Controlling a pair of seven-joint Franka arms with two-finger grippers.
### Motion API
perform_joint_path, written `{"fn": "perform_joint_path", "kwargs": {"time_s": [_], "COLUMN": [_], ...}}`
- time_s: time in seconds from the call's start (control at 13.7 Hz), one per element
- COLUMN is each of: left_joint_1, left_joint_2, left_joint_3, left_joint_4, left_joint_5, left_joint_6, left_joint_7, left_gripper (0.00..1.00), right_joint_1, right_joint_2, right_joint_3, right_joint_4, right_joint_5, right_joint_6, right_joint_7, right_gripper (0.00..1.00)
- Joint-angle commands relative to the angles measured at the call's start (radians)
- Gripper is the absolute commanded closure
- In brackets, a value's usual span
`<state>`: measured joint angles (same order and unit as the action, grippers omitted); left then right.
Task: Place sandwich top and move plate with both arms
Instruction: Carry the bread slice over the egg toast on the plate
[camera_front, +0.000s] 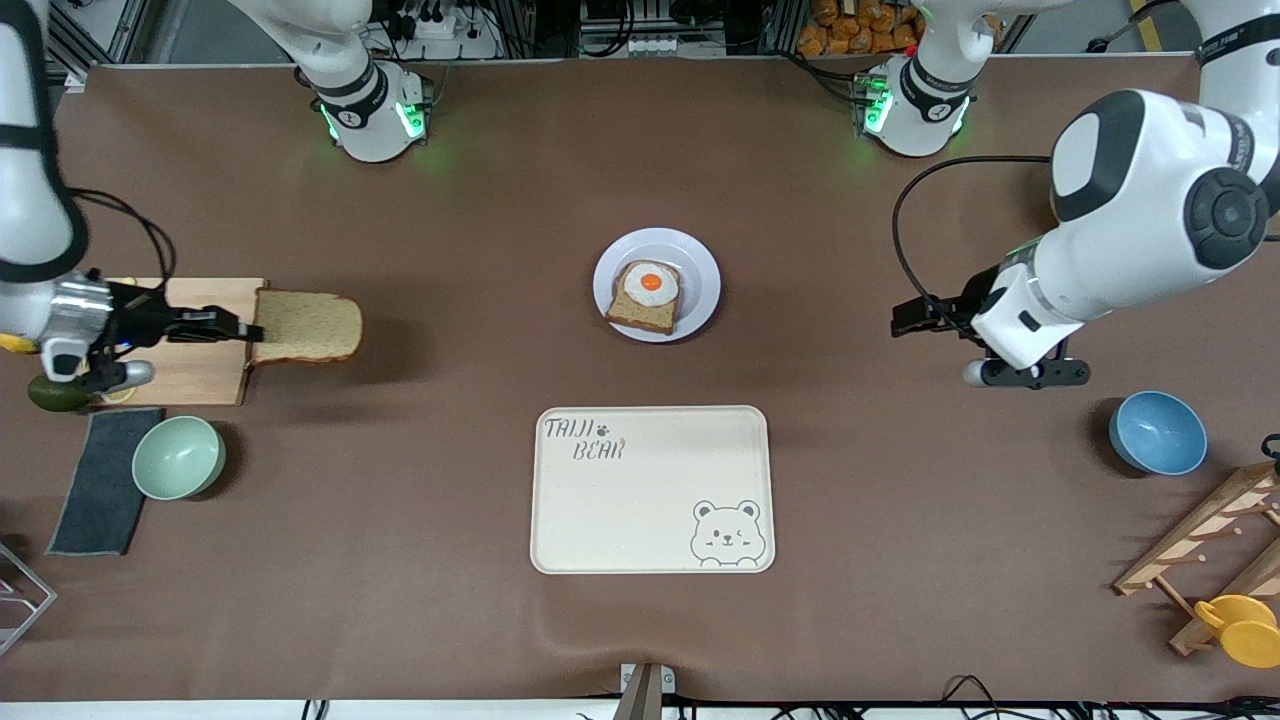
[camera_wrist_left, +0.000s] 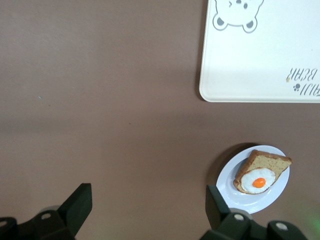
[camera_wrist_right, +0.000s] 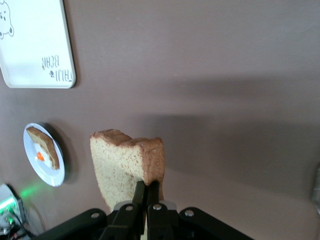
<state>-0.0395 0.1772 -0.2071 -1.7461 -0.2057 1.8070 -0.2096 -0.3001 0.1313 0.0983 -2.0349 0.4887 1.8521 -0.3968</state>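
The sandwich top (camera_front: 310, 325) (camera_wrist_right: 125, 165), a plain brown bread slice, hangs in the air over the edge of the cutting board (camera_front: 200, 345). My right gripper (camera_front: 250, 331) (camera_wrist_right: 148, 186) is shut on its crust edge. The plate (camera_front: 703, 272) (camera_wrist_left: 226, 183) (camera_wrist_right: 30, 150) sits mid-table and carries a bread slice with a fried egg (camera_front: 648, 292) (camera_wrist_left: 260, 176). My left gripper (camera_front: 898, 322) (camera_wrist_left: 148, 201) hovers open over bare table between the plate and the left arm's end, with nothing between its fingers (camera_wrist_left: 79, 204).
A cream bear-print tray (camera_front: 650, 520) (camera_wrist_left: 260, 75) (camera_wrist_right: 35, 50) lies nearer the front camera than the plate. A green bowl (camera_front: 180, 457), a dark cloth (camera_front: 98, 490) and an avocado (camera_front: 52, 393) sit by the cutting board. A blue bowl (camera_front: 1157, 432), wooden rack (camera_front: 1205, 545) and yellow cup (camera_front: 1242, 630) stand at the left arm's end.
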Motion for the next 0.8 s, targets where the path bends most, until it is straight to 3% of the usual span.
{"fn": "perform_joint_path", "kwargs": {"time_s": [0.0, 0.36, 0.51, 0.73], "left_joint_1": [-0.008, -0.016, -0.023, -0.02], "left_joint_2": [0.004, 0.025, 0.031, 0.031], "left_joint_3": [0.0, 0.0, 0.0, 0.0], "left_joint_4": [-0.001, -0.004, -0.003, -0.003], "left_joint_5": [-0.02, -0.02, -0.02, -0.018], "left_joint_6": [0.0, 0.0, 0.0, 0.0], "left_joint_7": [-0.004, 0.001, 0.001, 0.003], "left_gripper": [0.0, 0.0, 0.0, 0.0], "right_joint_1": [0.067, 0.202, 0.371, 0.585], "right_joint_2": [-0.101, -0.117, -0.157, -0.142], "right_joint_3": [-0.011, -0.009, -0.009, -0.009], "right_joint_4": [-0.112, -0.226, -0.31, -0.311], "right_joint_5": [0.107, 0.333, 0.382, 0.401], "right_joint_6": [0.038, 0.138, 0.342, 0.532], "right_joint_7": [0.065, 0.067, 0.138, 0.376], "right_gripper": [1.0, 1.0, 1.0, 1.0]}}
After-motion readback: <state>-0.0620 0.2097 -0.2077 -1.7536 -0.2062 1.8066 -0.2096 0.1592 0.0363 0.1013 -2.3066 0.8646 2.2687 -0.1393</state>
